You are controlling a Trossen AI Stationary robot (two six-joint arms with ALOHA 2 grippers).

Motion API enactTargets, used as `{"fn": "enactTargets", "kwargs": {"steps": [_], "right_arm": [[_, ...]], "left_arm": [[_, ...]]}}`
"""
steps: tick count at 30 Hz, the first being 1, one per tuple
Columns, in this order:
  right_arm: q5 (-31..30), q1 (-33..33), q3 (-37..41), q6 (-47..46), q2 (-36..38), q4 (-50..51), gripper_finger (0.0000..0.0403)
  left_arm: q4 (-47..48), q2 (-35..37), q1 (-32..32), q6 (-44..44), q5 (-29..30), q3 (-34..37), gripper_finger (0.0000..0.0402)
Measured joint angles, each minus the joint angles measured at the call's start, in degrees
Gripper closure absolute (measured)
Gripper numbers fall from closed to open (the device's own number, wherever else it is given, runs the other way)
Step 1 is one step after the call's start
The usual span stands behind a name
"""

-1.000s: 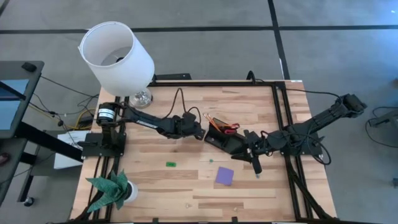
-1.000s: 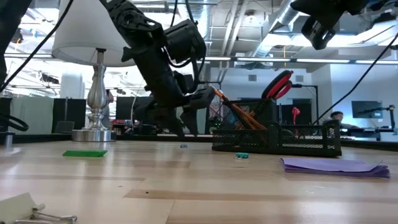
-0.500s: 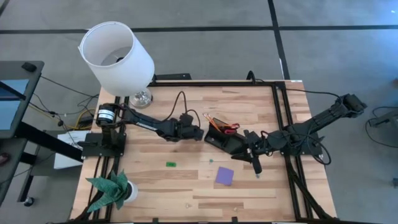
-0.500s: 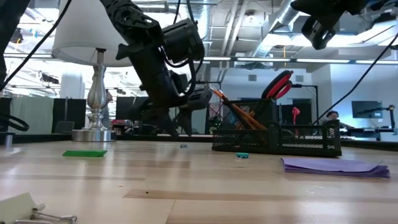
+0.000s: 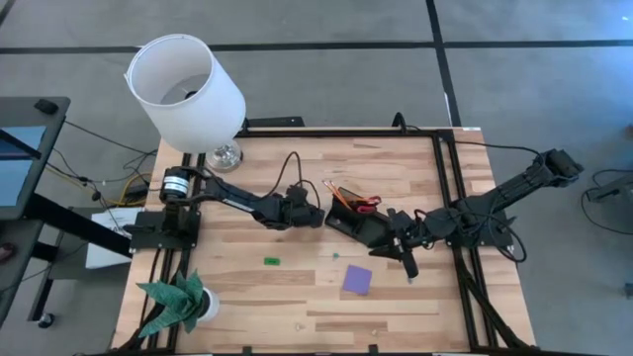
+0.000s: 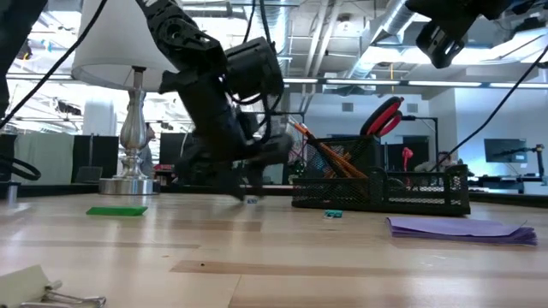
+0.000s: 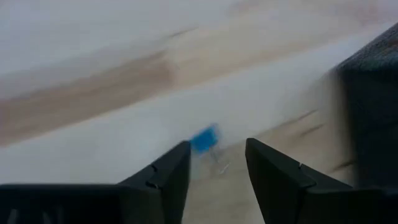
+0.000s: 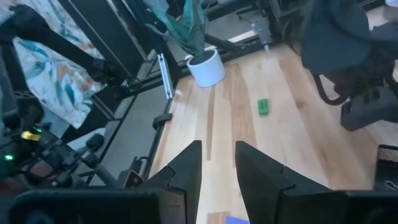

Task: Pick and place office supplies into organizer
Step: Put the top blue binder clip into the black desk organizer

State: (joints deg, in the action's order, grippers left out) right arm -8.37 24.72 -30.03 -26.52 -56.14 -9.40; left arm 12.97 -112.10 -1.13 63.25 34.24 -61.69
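Note:
The black organizer stands mid-table and holds the red-handled scissors and orange pencils upright in its back section. My left gripper is open, low over the wood just left of the organizer. A tiny blue piece lies on the table right ahead of its fingertips. A purple note pad, a green piece and a small teal bit lie flat on the table nearer the front. My right gripper hangs open and empty above the table, right of the organizer.
A lamp with a white shade stands at the far left corner, a green paper plant in a white pot at the near left. A binder clip lies by the low camera. Bare wood stretches between the green piece and the note pad.
My left gripper has sunk toward the table beside the organizer's left end and rolled about its own axis, with its fingers kept apart. It now sits just behind the blue piece. Nothing on the table has moved.

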Motion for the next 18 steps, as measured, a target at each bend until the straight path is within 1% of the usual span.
{"fn": "enactTargets", "kwargs": {"steps": [6, 18], "right_arm": [[1.04, -0.01, 0.01, -0.02, 0.02, 0.03, 0.031], [2.54, 0.01, 0.01, -0.02, 0.02, 0.49, 0.031]], "left_arm": [[-1.46, -2.25, -0.07, 1.11, 2.07, -0.33, 0.0244], [0.81, -2.27, 0.34, 0.28, 2.52, -0.15, 0.0244]]}}
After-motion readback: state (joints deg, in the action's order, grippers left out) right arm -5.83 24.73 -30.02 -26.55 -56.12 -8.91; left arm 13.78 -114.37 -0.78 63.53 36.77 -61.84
